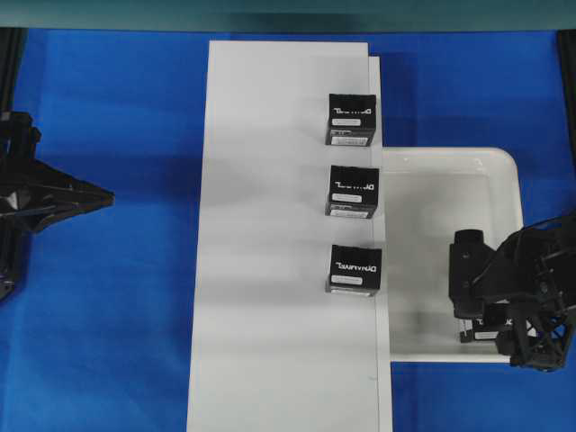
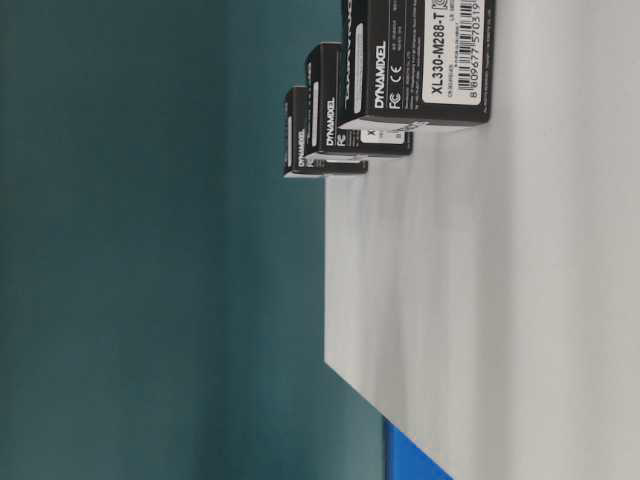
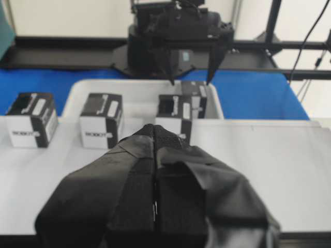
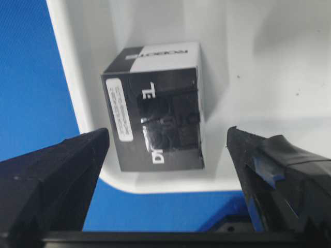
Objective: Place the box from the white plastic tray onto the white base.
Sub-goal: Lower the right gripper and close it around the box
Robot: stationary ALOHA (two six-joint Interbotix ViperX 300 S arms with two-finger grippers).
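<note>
In the near right corner of the white plastic tray (image 4: 77, 103), the box (image 4: 155, 108) sits between the spread fingers of your right hand (image 4: 165, 150), so take this light, stiff, probably slick carton by its opposite flat sides, while your left hand (image 3: 155, 201) rests clenched.

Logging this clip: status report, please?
Right gripper open, straddling the box in the white plastic tray, no contact. Left gripper shut, idle. Three boxes already on the white base; nothing blocking.
</note>
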